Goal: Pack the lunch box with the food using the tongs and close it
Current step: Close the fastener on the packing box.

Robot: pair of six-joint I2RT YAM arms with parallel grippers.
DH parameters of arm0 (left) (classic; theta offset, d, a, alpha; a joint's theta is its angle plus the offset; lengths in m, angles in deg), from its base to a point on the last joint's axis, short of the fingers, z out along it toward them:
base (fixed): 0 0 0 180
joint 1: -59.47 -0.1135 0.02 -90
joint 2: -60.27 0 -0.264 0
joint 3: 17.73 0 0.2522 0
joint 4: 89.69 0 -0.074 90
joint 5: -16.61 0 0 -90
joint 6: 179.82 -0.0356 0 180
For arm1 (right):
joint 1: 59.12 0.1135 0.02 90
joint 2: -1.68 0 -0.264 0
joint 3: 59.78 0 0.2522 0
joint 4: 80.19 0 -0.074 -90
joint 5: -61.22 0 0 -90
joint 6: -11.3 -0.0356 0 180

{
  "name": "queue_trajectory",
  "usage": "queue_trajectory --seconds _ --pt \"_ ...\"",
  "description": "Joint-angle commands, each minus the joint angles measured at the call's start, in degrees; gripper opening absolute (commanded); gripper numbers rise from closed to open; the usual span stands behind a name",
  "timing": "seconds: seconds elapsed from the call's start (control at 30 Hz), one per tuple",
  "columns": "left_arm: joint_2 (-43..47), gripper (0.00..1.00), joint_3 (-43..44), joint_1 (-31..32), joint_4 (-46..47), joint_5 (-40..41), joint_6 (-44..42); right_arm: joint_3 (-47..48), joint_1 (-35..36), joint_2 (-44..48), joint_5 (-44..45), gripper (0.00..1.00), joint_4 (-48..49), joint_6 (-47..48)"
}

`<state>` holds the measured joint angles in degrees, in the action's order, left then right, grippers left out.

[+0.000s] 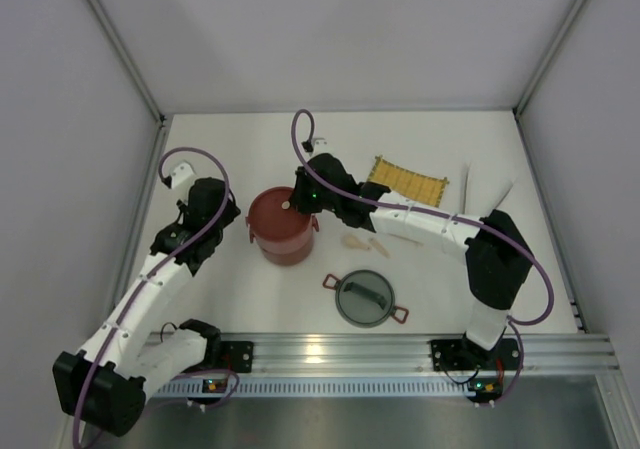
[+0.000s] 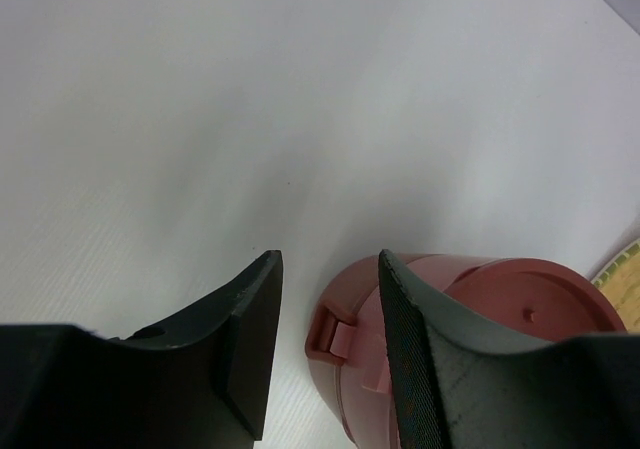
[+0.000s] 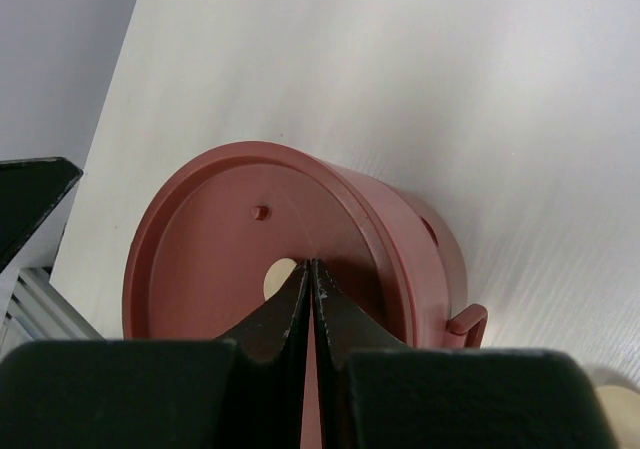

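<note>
The right gripper [image 3: 311, 266] has its two dark fingers pressed flat together with nothing between them. Its tips stand over the flat red lid [image 3: 230, 239] of the lunch box [image 1: 281, 231], just beside a pale round spot [image 3: 281, 279] in that lid; whether they touch it I cannot tell. The lid is smooth matte plastic, round, with a raised rim and one small stud. The left gripper [image 2: 330, 259] is partly open, with only air between its jaws, and one finger pad [image 2: 405, 349] has a fine ribbed texture. Past this gap shows the dark-red wall of the box with a small side handle [image 2: 345, 334]. The box stands near the middle of the white table [image 1: 250, 149], with the left gripper just beside it. Nearer the arm bases a grey domed lid [image 1: 366, 299] sits on a bowl with red handles. To the right lie cream spoon-shaped pieces [image 1: 365, 242], a yellow woven mat [image 1: 407, 180] and the slender pale tongs [image 1: 465, 184], partly under the right arm.
</note>
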<state>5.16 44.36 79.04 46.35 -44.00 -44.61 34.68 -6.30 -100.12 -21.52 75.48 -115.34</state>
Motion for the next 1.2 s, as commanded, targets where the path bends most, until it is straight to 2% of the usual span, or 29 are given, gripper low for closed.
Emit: queue_trajectory --seconds 0.0,0.63,0.83,1.03,1.17 --pt "0.62 0.49 3.07 0.11 1.10 -1.17 -2.14 -1.17 0.00 -1.83 5.21 0.04 -13.25 1.57" --pt "-1.05 0.48 6.68 0.03 1.72 -7.85 -5.22 -1.08 0.00 4.67 8.37 0.06 -16.24 1.66" --pt "-0.61 0.48 7.47 0.11 1.28 -8.64 -6.01 -1.69 -0.17 13.01 12.23 0.06 -19.13 2.01" --pt "0.00 0.48 8.18 0.11 1.54 -9.52 -6.45 -10.90 -2.37 25.75 14.27 0.10 -20.20 1.22" --pt "-0.43 0.48 8.53 0.11 2.24 -10.93 -6.45 -11.36 -2.54 26.48 13.83 0.12 -20.89 1.57"
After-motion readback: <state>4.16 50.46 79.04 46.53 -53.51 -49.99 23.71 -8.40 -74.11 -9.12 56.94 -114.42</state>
